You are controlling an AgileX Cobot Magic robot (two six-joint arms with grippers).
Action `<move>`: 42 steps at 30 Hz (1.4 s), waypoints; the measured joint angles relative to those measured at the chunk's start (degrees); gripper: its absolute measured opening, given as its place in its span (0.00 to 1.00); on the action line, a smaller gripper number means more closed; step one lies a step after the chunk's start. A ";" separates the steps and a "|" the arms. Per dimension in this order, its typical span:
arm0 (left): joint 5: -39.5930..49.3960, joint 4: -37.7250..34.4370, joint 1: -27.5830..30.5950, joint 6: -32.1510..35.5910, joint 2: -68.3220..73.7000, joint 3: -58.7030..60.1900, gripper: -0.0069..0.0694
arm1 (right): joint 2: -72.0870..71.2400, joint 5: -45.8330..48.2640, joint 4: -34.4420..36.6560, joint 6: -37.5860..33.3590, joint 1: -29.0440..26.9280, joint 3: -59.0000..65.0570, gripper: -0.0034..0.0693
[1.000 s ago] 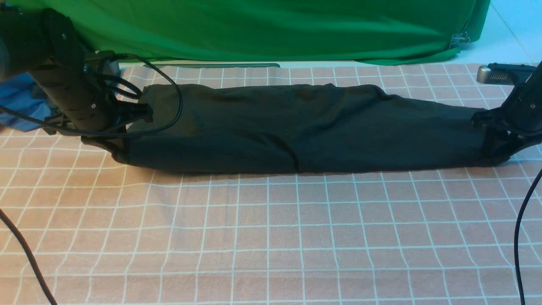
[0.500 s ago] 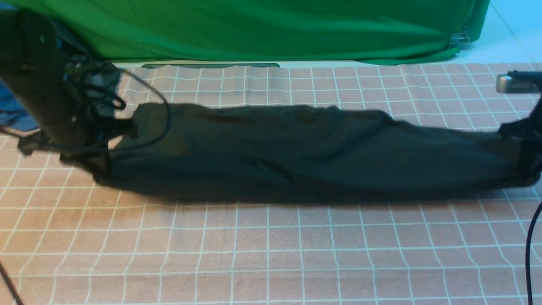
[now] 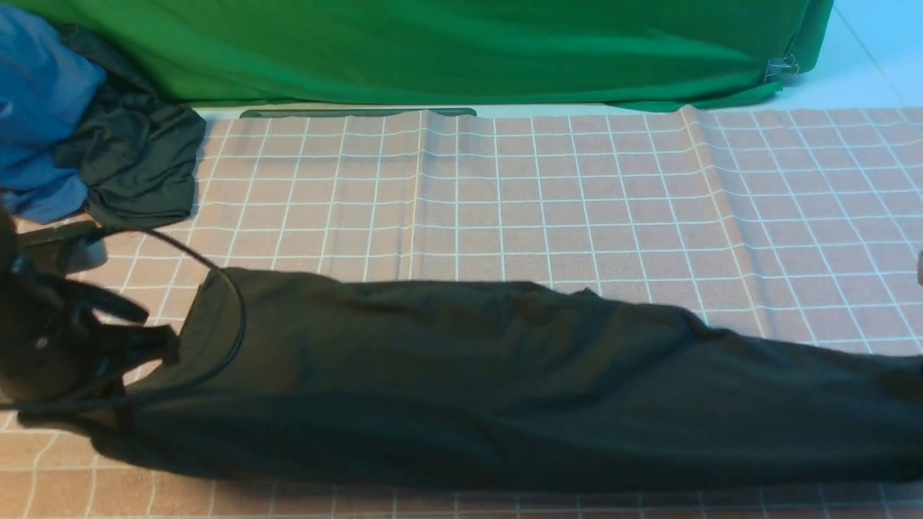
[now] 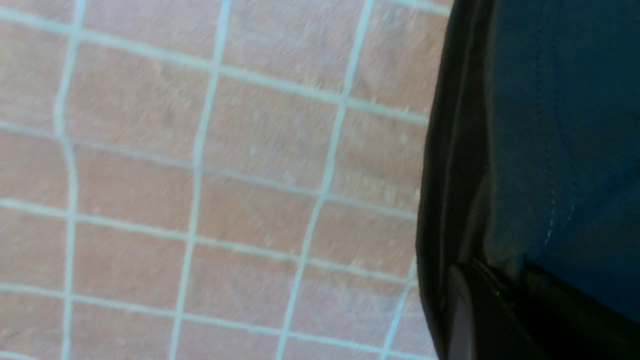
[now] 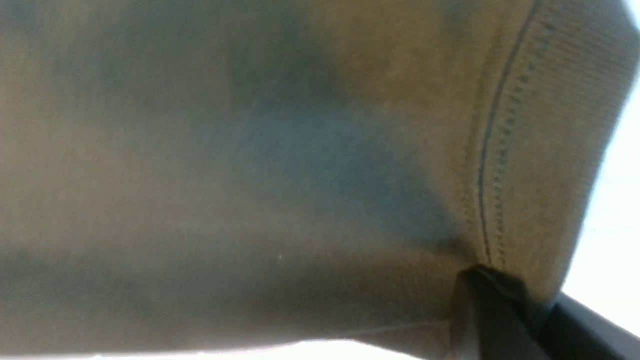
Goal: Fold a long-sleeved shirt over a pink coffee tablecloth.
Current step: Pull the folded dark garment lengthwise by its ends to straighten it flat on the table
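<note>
Across the back hangs a green cloth (image 3: 461, 50), creased in long soft folds, and a metal clip (image 3: 780, 67) pinches its lower right corner. Past that corner, a pale bluish surface (image 3: 876, 58) shows. Far left, a blue garment (image 3: 36, 108) and a dark garment (image 3: 140, 162) lie heaped together.

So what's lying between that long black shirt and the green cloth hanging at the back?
Mostly the bare pinkish-tan tablecloth with white grid lines, creased; near the left end, a crumpled dark garment. The front view shows it.

Nothing legible anywhere — the long-sleeved shirt (image 3: 505, 389) shows only plain dark fabric.
</note>
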 joint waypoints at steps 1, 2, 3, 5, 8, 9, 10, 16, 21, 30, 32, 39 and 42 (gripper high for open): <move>-0.20 0.01 0.00 -0.18 -1.07 0.64 0.17 | -0.74 -1.06 -0.16 0.13 0.00 1.25 0.16; -0.31 -0.07 0.00 -0.18 -1.76 0.91 0.17 | -0.93 -1.51 -0.19 0.22 0.00 1.77 0.17; -0.59 -0.66 0.00 -0.29 -2.58 1.35 0.17 | -1.07 -2.09 -0.27 0.21 0.00 2.81 0.18; -0.95 -0.66 0.00 -0.41 -3.16 2.04 0.17 | -1.07 -2.83 -0.44 0.23 0.00 3.74 0.21; -1.34 -1.01 0.00 -1.00 -3.40 3.88 0.19 | -1.09 -3.22 -1.22 0.28 0.00 4.45 0.30; -1.34 -1.01 0.00 -1.28 -3.40 4.41 0.19 | -1.09 -3.22 -1.61 0.30 0.00 4.45 0.35; -1.14 -1.01 0.00 -1.55 -3.40 4.86 0.22 | -1.09 -3.29 -1.82 0.45 -0.06 4.45 0.38; 2.29 -0.14 0.06 -2.54 -3.82 5.11 0.49 | -1.13 -2.28 -2.44 0.90 -0.13 3.36 0.56; 3.64 -0.24 0.06 -2.73 -6.13 -0.43 0.66 | -1.84 3.81 -1.33 1.14 0.07 -4.11 0.49; -1.66 -15.35 -3.07 2.93 -3.79 -4.31 0.28 | -3.25 -6.81 18.63 -9.19 12.64 -8.78 0.10; -4.11 -16.17 -6.27 3.46 -0.59 -4.31 0.15 | -0.18 -9.65 20.04 -10.19 17.67 -9.31 0.10; -12.51 -19.90 -17.67 3.90 8.39 -4.31 0.11 | 12.44 -19.84 21.19 -10.82 26.74 -13.14 0.10; -12.79 -21.14 -20.30 4.05 11.51 -4.31 0.11 | 15.95 -22.36 21.56 -10.82 28.46 -14.36 0.10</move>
